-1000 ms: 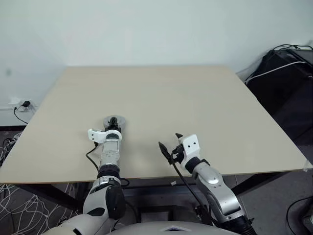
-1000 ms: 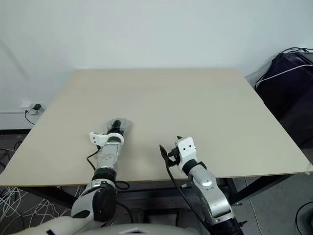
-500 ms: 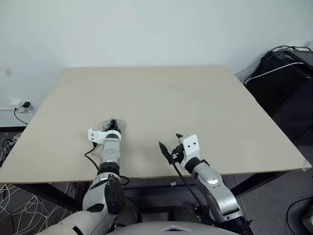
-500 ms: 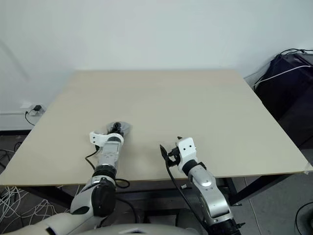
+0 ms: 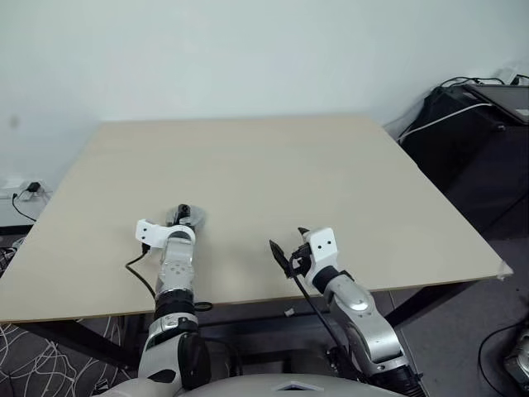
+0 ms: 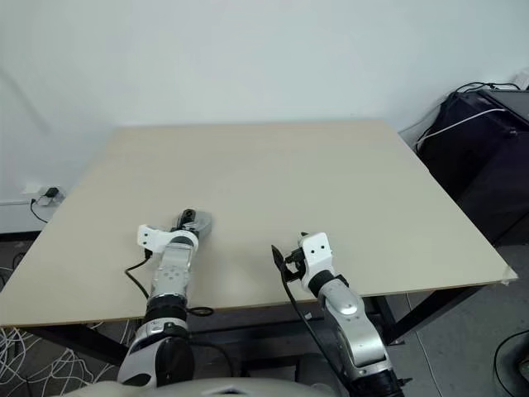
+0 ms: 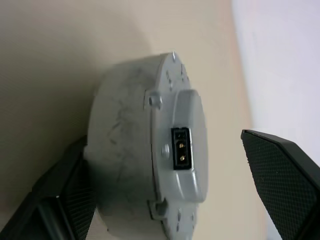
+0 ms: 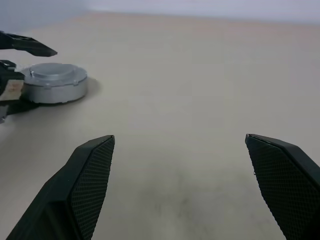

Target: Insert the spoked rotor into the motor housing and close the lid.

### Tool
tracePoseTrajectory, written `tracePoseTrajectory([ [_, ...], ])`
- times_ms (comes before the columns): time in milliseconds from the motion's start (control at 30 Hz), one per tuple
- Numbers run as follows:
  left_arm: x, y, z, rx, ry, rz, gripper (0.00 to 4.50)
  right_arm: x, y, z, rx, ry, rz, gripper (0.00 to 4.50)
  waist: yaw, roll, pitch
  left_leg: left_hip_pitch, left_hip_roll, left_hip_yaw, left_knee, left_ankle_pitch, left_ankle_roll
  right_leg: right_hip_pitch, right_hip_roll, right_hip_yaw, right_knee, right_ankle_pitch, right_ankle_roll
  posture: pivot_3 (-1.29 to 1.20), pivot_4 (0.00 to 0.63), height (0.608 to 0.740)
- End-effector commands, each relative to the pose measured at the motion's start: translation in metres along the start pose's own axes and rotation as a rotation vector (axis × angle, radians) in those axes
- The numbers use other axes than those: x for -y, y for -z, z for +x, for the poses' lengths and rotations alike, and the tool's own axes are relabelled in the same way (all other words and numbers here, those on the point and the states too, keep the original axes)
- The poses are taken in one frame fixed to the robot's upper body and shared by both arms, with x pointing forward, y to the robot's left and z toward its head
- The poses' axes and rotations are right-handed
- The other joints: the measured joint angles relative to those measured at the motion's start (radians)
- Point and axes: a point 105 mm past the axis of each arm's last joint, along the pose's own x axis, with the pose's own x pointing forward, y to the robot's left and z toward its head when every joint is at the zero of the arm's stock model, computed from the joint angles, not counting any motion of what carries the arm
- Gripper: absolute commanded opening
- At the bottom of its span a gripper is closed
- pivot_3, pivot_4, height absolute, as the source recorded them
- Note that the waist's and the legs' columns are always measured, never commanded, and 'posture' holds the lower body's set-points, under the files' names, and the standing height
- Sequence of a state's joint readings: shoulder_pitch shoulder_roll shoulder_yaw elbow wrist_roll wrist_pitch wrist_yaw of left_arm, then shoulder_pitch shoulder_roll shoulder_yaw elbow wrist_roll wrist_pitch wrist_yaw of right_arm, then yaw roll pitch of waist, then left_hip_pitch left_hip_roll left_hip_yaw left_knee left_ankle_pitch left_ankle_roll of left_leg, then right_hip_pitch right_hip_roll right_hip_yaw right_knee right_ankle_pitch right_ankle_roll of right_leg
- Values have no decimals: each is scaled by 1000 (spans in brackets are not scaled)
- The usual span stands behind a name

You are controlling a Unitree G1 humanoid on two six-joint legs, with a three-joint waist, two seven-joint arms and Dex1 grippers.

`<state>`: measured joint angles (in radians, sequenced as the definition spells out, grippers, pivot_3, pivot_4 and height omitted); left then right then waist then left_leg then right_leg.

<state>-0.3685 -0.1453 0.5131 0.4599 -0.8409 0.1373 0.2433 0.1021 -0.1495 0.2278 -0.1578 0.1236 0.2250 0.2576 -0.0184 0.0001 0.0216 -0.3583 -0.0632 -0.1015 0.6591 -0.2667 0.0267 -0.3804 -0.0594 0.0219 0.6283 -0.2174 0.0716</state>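
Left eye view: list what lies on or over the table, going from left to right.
left gripper with the closed grey motor housing between its open fingers → right gripper, open with nothing in it, over the table's near edge → black bag beyond the table's right side.

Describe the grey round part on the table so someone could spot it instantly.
On the beige table, look at the left part, just ahead of the left gripper. There sits the closed motor housing, a squat silvery-grey metal puck with a black connector socket on top, the sole loose item.
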Motion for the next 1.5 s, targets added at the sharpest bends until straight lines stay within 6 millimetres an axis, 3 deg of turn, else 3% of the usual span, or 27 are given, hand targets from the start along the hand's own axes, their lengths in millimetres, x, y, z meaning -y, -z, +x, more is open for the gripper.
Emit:
tracePoseTrajectory([
  [33,-47,61,-37,-168,-135,-10,4473,1,-10,3,34,-1,-8,4500,4,-1,1,0,0,0,0,0,0,-1,0,0,1,0,-1,0,0,740],
  [367,-50,56,-76,-303,-108,127,4473,2,-10,-2,37,3,7,4500,8,9,-9,5,1,3,-4,-6,0,1,-2,1,0,-7,-6,0,0,740],
  [567,-23,45,-94,-291,135,403,4473,8,-13,-10,53,38,-4,4500,14,11,-7,10,0,3,-4,-10,-4,6,-3,1,-1,-13,-7,0,0,740],
  [733,-6,39,-100,-180,336,766,4473,18,-11,-20,62,111,-22,4500,22,9,0,8,0,2,-4,-10,-5,5,-2,1,0,-13,-8,0,0,740],
  [1000,7,30,-109,20,488,1026,4473,36,-7,-47,85,277,-106,4500,26,9,0,4,2,3,-11,-10,-7,-4,-2,1,0,-16,-11,0,0,740],
  [1267,22,25,-122,299,619,1160,4473,38,-9,-65,129,367,-146,4500,39,10,0,-2,1,3,-10,-10,-6,-10,-3,1,0,-15,-11,0,0,740],
  [1500,22,30,-124,350,641,1161,4473,29,-19,-63,160,344,-151,4500,40,10,0,-2,2,4,-10,-9,-5,-10,-2,1,0,-15,-10,0,0,740],
])
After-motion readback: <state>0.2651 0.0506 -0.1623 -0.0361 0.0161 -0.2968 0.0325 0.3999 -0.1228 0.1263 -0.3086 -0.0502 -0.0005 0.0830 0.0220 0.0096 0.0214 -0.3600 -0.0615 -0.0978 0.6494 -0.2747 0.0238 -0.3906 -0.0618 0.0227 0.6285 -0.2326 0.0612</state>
